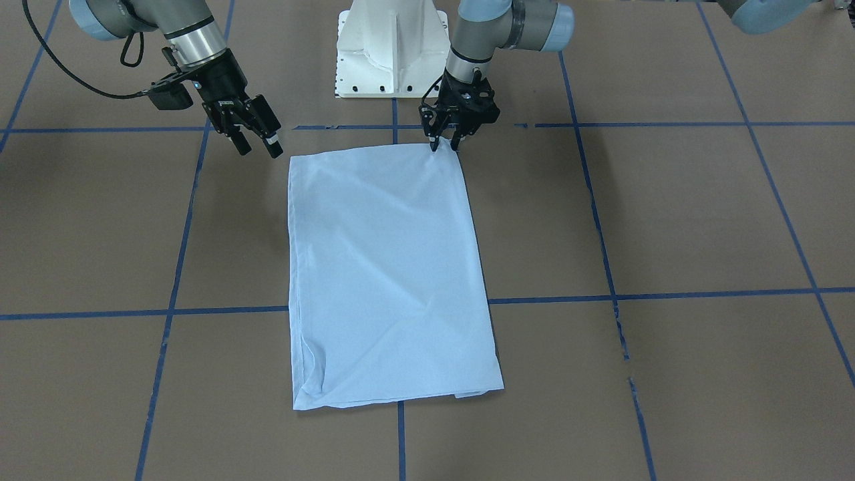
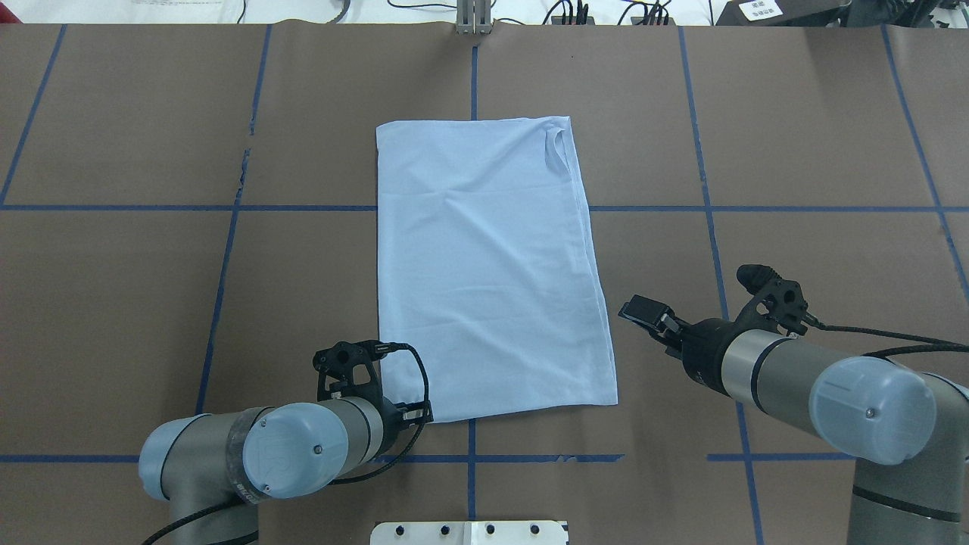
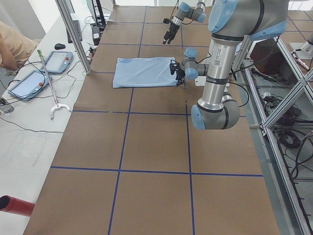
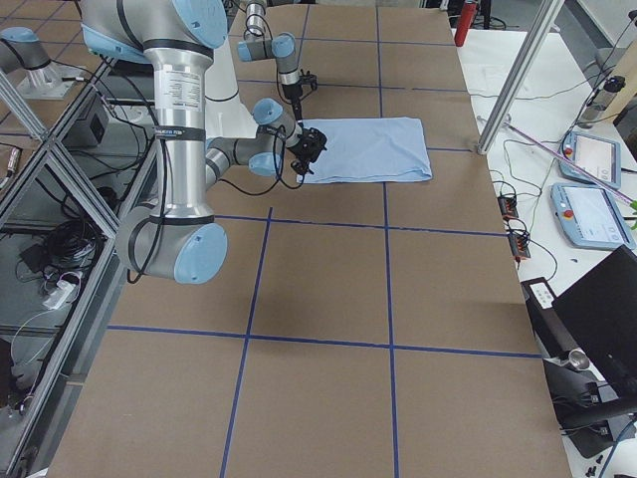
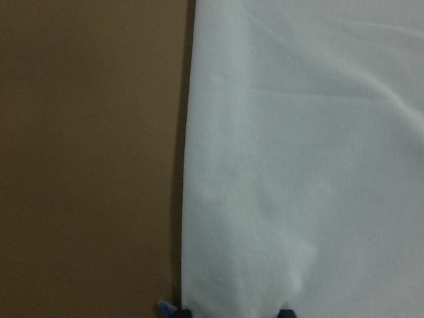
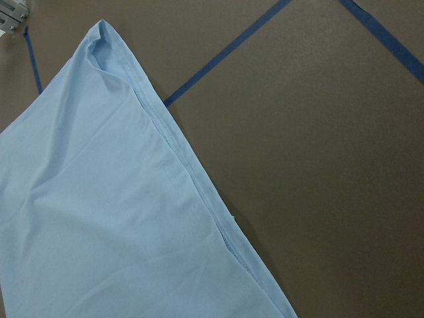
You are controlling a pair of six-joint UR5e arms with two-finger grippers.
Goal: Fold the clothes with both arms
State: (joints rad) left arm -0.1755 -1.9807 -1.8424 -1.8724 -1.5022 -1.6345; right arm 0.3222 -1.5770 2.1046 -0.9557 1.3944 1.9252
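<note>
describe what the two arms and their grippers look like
Left arm and right arm alike: silver-grey round tubes with bulbous light blue joint caps and small printed labels. The left gripper and right gripper are black, two-fingered, with skeletal frames. A black camera box sits by the right wrist. Thin black cables loop around the wrists.

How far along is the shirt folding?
Done: the T-shirt lies as a long rectangle, no sleeves sticking out. In hand: the left tool, half open and closing, sits at one robot-side corner; the right tool hovers open beside the other. Left: likely the crosswise folds.
</note>
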